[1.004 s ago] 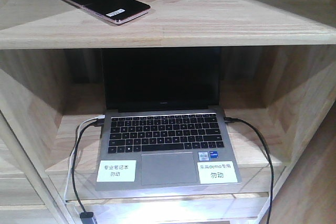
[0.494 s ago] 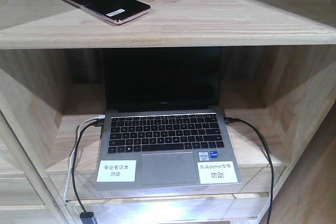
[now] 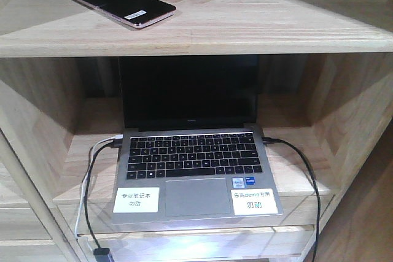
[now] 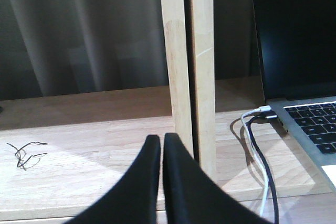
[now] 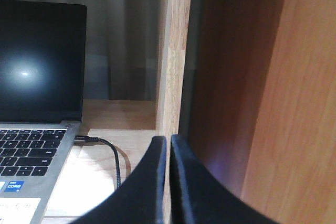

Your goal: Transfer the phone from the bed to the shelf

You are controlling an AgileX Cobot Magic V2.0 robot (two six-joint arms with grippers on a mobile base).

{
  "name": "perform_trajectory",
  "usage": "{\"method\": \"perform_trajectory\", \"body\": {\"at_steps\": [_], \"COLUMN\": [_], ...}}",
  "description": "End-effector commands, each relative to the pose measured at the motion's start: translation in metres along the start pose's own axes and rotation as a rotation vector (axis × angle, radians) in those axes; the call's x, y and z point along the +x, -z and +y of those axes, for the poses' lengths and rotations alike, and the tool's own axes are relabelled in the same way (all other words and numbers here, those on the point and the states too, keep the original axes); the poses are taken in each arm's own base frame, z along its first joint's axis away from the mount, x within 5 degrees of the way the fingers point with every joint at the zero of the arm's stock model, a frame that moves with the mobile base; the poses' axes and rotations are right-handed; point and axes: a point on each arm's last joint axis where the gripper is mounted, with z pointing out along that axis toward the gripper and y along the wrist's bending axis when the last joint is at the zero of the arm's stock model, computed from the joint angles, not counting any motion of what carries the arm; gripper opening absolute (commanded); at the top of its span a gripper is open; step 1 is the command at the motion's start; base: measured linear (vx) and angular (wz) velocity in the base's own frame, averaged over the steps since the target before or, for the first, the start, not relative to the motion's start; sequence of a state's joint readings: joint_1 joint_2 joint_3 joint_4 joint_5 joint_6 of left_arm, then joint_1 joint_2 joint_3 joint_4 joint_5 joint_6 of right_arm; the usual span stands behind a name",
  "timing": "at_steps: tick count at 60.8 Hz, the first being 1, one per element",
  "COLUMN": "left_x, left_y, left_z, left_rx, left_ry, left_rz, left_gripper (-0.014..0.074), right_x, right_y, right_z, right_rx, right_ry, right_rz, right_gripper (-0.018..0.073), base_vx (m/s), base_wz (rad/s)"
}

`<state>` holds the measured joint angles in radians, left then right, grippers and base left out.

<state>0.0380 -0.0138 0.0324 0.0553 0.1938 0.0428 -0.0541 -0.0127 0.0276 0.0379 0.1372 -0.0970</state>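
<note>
The black phone (image 3: 120, 3) with its rose-gold edge and white sticker lies flat on the upper board of the pale wood shelf (image 3: 258, 23), towards the left. No gripper touches it. My left gripper (image 4: 161, 142) is shut with nothing between its black fingers, low in front of a shelf upright (image 4: 189, 66). In the right wrist view my right gripper (image 5: 168, 142) is likewise shut and empty, facing another shelf upright (image 5: 173, 51). The bed is out of view.
An open silver laptop (image 3: 193, 170) with a dark screen sits on the lower shelf board, with cables (image 3: 89, 176) plugged in on both sides. A reddish-brown panel (image 5: 283, 87) stands close on the right. A small black wire scrap (image 4: 23, 151) lies on the left compartment board.
</note>
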Motion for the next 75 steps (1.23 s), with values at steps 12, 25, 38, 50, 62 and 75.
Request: {"method": "perform_trajectory", "body": {"at_steps": [12, 25, 38, 50, 62, 75], "left_x": [-0.0154, -0.0154, -0.0154, -0.0154, -0.0154, -0.0154], "left_y": [0.0032, 0.0032, 0.0032, 0.0032, 0.0032, 0.0032], "left_z": [0.0011, 0.0011, 0.0011, 0.0011, 0.0011, 0.0011], "left_rx": [-0.005, -0.005, -0.005, -0.005, -0.005, -0.005], "left_ry": [0.009, 0.009, 0.009, 0.009, 0.009, 0.009], "left_rz": [-0.108, -0.108, -0.108, -0.108, -0.108, -0.108], "left_gripper": [0.0001, 0.0001, 0.0001, 0.0001, 0.0001, 0.0001], "right_x": [-0.0041, -0.0041, -0.0041, -0.0041, -0.0041, -0.0041], "right_y": [0.0005, 0.0005, 0.0005, 0.0005, 0.0005, 0.0005], "right_z": [-0.0007, -0.0007, -0.0007, -0.0007, -0.0007, -0.0007], "right_rx": [0.011, 0.011, 0.011, 0.011, 0.011, 0.011], "right_ry": [0.007, 0.007, 0.007, 0.007, 0.007, 0.007], "right_rz": [-0.072, -0.072, -0.072, -0.072, -0.072, -0.072], "right_gripper": [-0.0003, -0.0003, -0.0003, -0.0003, -0.0003, -0.0003], "base_vx": [0.0, 0.0, 0.0, 0.0, 0.0, 0.0], "base_wz": [0.0, 0.0, 0.0, 0.0, 0.0, 0.0]}}
